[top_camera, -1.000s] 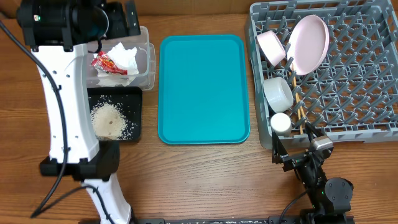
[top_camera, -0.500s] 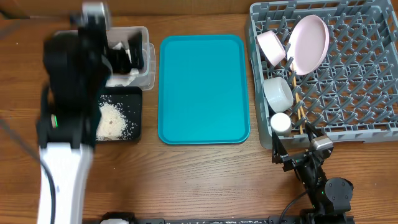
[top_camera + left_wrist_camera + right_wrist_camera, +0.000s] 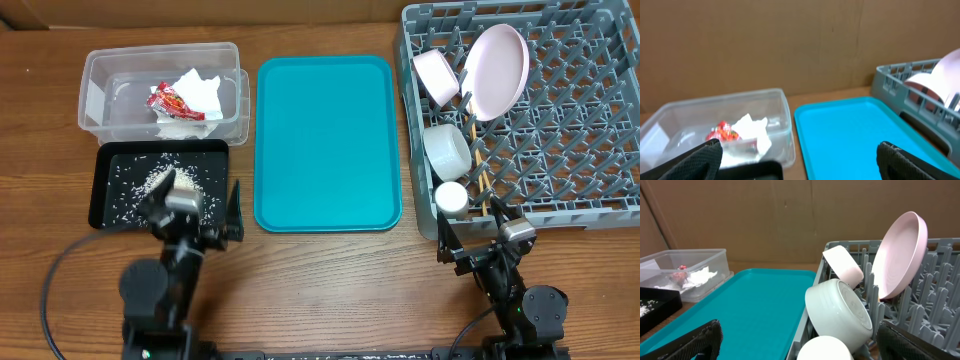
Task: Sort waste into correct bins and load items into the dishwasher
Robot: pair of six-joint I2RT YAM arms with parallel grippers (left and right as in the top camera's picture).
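Note:
The clear tub (image 3: 105, 95) at the back left holds the red wrapper (image 3: 174, 102) and the white napkin (image 3: 202, 90). The black tray (image 3: 115, 205) in front of it holds rice scraps (image 3: 160, 180). The grey dish rack (image 3: 580, 120) at the right holds the plate (image 3: 497, 68), two bowls (image 3: 437, 75) (image 3: 446, 150), the cup (image 3: 451, 196) and the chopsticks (image 3: 480, 170). My left gripper (image 3: 192, 210) is open and empty at the black tray's front edge. My right gripper (image 3: 470, 228) is open and empty at the rack's front left corner. The left wrist view shows the tub (image 3: 780, 107), wrapper (image 3: 722, 133) and napkin (image 3: 754, 131). The right wrist view shows the plate (image 3: 900, 255), bowls (image 3: 840, 310) and cup (image 3: 825, 350).
The large teal tray (image 3: 325, 140) lies between the bins and the rack, with nothing on it. It also shows in the left wrist view (image 3: 855, 135) and the right wrist view (image 3: 750, 305). A cardboard wall stands behind the table.
My left arm has drawn back from over the tub to the front of the table, uncovering the tub and black tray. Rice scraps still lie scattered on the black tray. The right arm is still.

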